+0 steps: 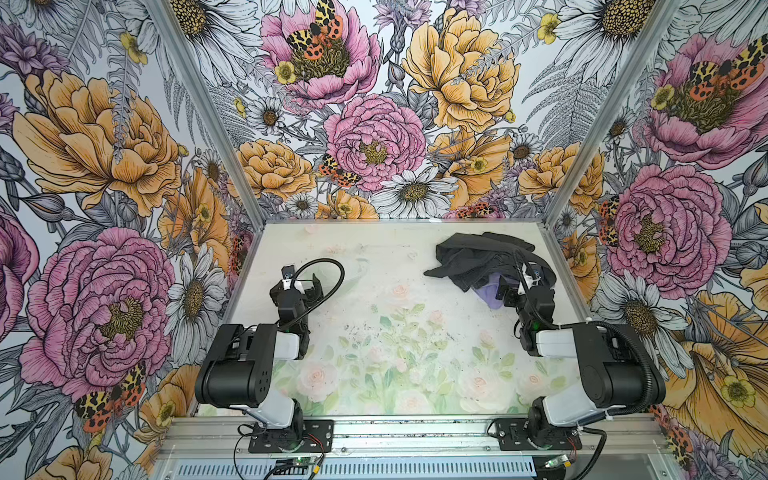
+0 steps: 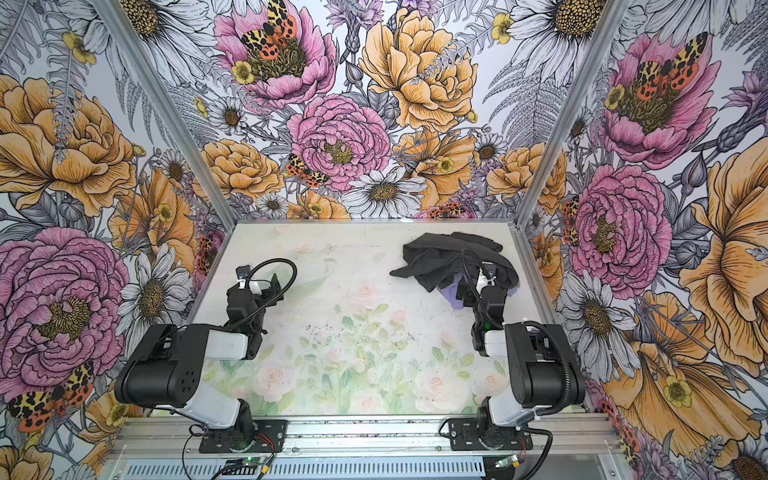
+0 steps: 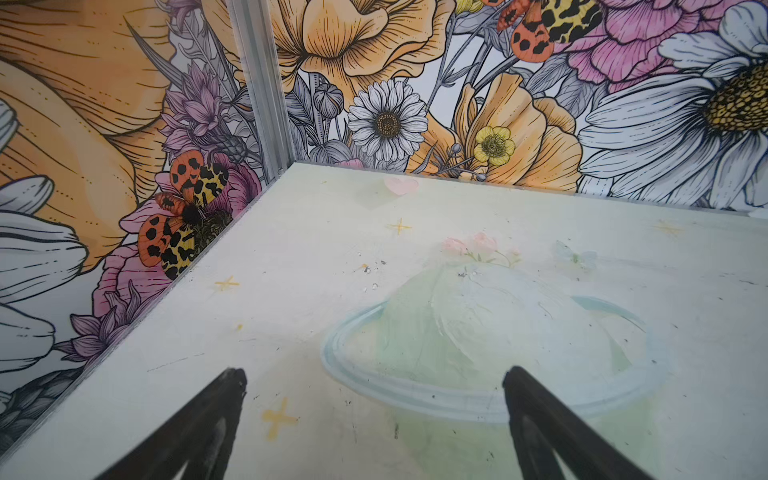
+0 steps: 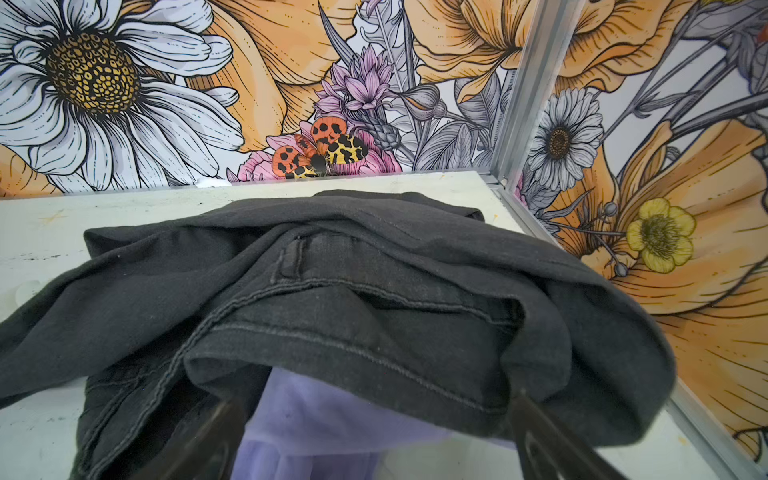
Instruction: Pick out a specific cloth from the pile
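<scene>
The pile [image 1: 478, 257] [image 2: 444, 257] of black and charcoal garments lies at the back right of the table. One seamed, denim-like piece [image 4: 374, 291] sits on top. The lavender cloth [image 1: 490, 293] [image 2: 455, 297] [image 4: 316, 419] pokes out from under the pile's near edge, mostly covered. My right gripper [image 1: 509, 291] [image 4: 376, 403] is open at that edge, its fingers either side of the exposed lavender fabric and holding nothing. My left gripper [image 1: 307, 286] [image 3: 374, 374] is open and empty over bare table on the left, far from the pile.
The table [image 1: 395, 332] has a pale floral print and is walled on three sides by flowered panels with aluminium posts [image 4: 523, 91]. The pile lies close to the right wall and back corner. Both arm bases are bolted to the front rail [image 1: 415, 428].
</scene>
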